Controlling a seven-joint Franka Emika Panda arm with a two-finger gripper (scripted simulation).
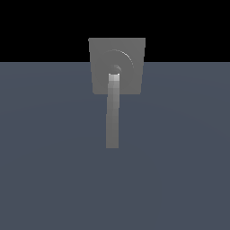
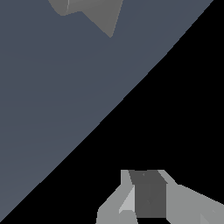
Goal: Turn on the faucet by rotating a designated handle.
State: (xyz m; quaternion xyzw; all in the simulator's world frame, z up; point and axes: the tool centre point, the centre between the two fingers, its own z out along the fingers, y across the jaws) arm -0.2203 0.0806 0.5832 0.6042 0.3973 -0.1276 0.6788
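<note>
Gripper [image 2: 148, 205] fills the wrist view's foreground; whether it is spread, I cannot tell. Handle [image 1: 112, 112] hangs stiff below the faucet [image 1: 117, 54]; pushing its far tip seems easiest.

Faucet [image 1: 130, 81] matte grey – handle [image 1: 112, 117] lighter grey, near-white hub end; floor [image 1: 179, 157] slate-blue, seemingly plain.

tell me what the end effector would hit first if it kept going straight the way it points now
Probably nothing soon. In the wrist view the end effector faces bare grey floor and black background; the faucet sits far off at the frame edge, out of line. Depth is unclear, and the exterior view does not show the arm.
</note>
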